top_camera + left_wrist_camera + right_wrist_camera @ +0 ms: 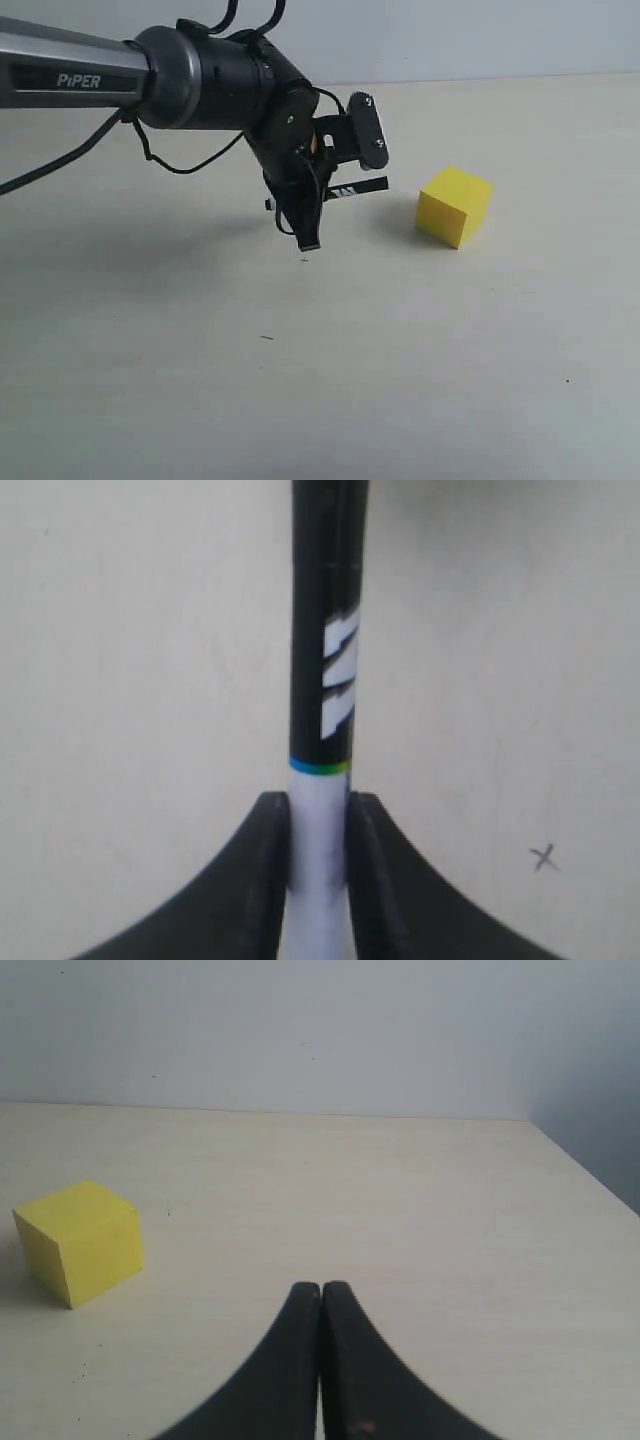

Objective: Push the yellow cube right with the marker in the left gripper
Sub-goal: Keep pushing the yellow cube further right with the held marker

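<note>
My left gripper (308, 238) points down above the table, left of the yellow cube (455, 205), and is shut on the marker (358, 188). The marker lies level, its black cap aimed right at the cube, and a short gap separates the cap tip from the cube's left face. In the left wrist view the fingers (268, 840) clamp the white barrel of the marker (322, 680); the cube is out of that view. The right gripper (321, 1288) is shut and empty, with the cube (80, 1242) standing apart from it. The right arm does not show in the exterior view.
The pale tabletop (420, 380) carries a small pen cross (304, 260) under the left gripper, which also shows as the cross (544, 857). A plain wall (320, 1030) backs the table. The table's edge (585, 1175) runs past the right gripper.
</note>
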